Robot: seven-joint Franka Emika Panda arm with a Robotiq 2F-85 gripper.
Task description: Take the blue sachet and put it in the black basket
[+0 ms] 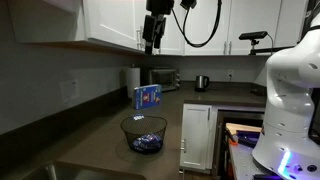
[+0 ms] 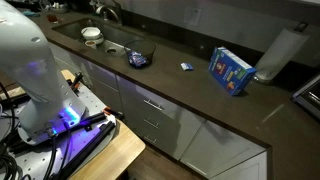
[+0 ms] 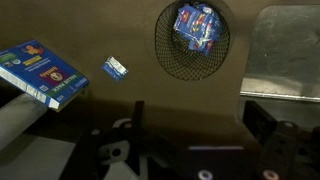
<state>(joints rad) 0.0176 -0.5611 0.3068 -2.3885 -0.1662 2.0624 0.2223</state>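
Note:
A small blue sachet [image 3: 115, 68] lies flat on the dark counter, between a blue box [image 3: 42, 72] and the black wire basket [image 3: 166, 60]. It also shows in an exterior view [image 2: 186, 67]. The basket [image 1: 126, 127] [image 2: 131, 52] holds several blue sachets. My gripper [image 3: 200, 125] is open and empty. It hangs high above the counter [image 1: 150, 42], well clear of the sachet and the basket. The sachet shows in the exterior view that shows the gripper.
The blue box stands upright on the counter [image 1: 147, 96] [image 2: 230, 70]. A paper towel roll [image 2: 277, 55] stands beyond it. A sink [image 2: 105, 42] with a white bowl [image 2: 91, 34] lies past the basket. Upper cabinets [image 1: 110, 20] hang close to the gripper.

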